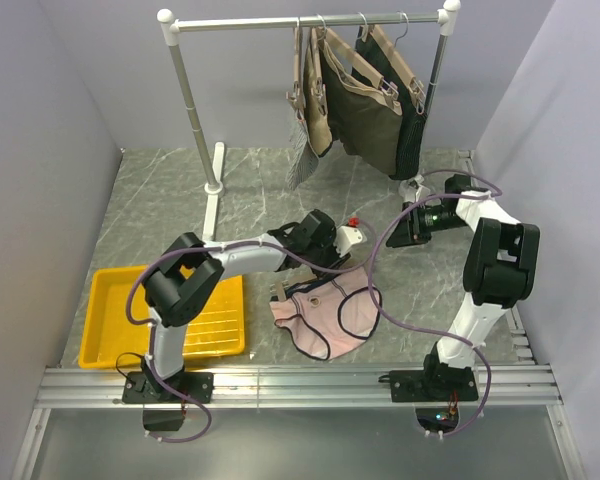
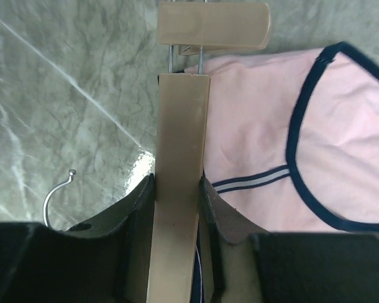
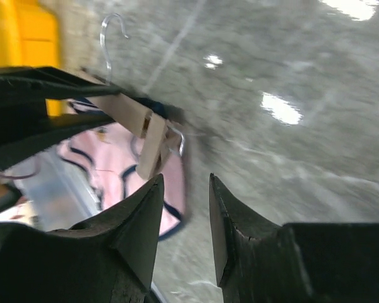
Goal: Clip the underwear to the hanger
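Bright, even overhead light. Glare on grey marbled tabletop toward 1 o'clock; right wrist view blurred, smeared.

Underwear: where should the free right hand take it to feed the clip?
Pinch the underwear at its pink edge beside the end clip of the hanger, from above, on the side away from the bar. The fabric lies flat and uncovered there; the left hand holds the bar.
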Tool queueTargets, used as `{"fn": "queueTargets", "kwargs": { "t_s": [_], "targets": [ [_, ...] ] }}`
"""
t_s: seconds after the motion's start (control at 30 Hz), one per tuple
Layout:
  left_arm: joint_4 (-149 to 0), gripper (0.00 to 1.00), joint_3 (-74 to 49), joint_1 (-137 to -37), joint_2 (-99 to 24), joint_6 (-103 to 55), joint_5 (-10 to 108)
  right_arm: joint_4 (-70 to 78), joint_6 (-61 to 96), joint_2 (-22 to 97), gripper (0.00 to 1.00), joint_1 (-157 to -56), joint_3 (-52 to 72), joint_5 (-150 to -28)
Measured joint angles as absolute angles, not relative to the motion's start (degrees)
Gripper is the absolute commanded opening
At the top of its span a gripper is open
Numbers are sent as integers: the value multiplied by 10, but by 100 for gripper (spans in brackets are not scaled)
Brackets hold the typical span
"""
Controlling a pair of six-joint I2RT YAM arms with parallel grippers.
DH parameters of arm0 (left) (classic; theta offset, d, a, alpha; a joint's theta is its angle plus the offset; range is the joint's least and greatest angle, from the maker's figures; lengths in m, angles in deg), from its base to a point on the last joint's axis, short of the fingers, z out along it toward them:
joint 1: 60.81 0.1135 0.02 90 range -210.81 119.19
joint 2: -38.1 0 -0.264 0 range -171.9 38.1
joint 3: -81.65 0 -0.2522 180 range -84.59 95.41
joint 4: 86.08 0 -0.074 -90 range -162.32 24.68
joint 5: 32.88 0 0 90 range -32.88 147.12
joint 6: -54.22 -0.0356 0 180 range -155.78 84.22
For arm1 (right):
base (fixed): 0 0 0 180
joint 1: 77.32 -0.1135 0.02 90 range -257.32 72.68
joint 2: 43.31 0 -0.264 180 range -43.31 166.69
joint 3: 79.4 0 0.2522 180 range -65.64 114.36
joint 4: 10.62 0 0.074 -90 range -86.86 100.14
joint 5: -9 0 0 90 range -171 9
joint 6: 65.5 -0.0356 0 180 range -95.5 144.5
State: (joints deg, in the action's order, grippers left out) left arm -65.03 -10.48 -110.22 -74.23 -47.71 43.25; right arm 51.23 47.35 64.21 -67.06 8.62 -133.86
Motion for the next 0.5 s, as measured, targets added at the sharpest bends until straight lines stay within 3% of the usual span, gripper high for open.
{"fn": "queueTargets", "kwargs": {
  "t_s": [0.5],
  "targets": [
    [-694, 0, -139, -1118, -698, -497, 468, 534, 455, 664, 33, -681, 86, -1417]
  ]
}}
